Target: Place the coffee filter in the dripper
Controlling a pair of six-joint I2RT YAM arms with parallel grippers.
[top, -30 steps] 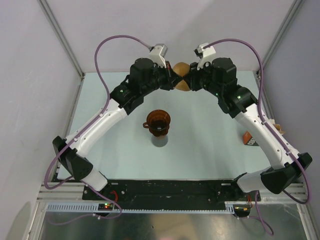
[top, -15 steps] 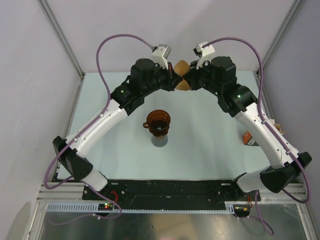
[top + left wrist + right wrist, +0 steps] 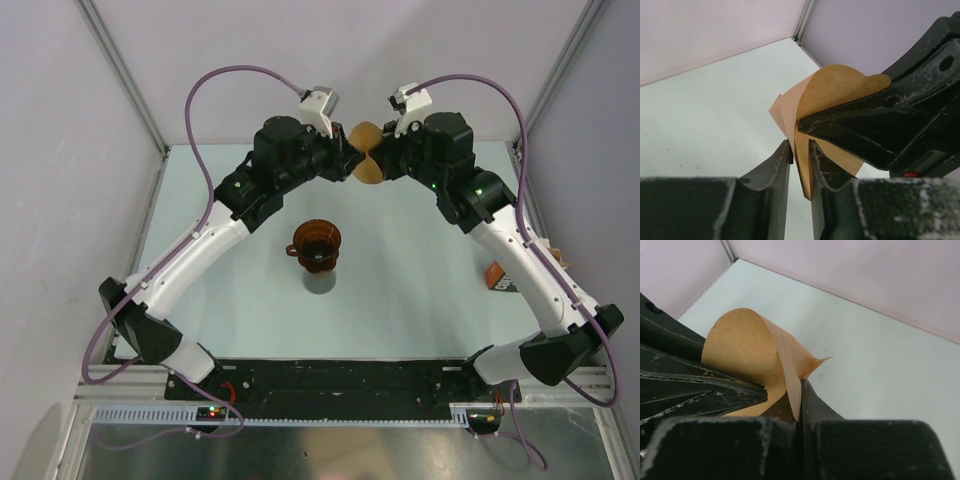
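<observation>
Robot test cell, laboratory setting. I worked inside a booth of plain pale wall panels (image 3: 60, 200) joined by aluminium struts (image 3: 122, 75), over a mint-green table (image 3: 420, 310); a slotted cable duct (image 3: 300, 414) crossed the lower frame.

Two arms, each a run of smooth white shells (image 3: 215, 235) between black joints. Behind the left pincer (image 3: 349, 160) and the right pincer (image 3: 377, 160) sit bulky black housings (image 3: 285, 150), the right one showing a small green light (image 3: 241, 183). A purple cable (image 3: 205, 90) runs off from behind each pincer, and a small white box (image 3: 320, 100) rides just above it. Close up, the black fingers (image 3: 775, 165) are wedge-shaped, scuffed and dusted pale grey. One pincer body has a round hole (image 3: 945, 63).
</observation>
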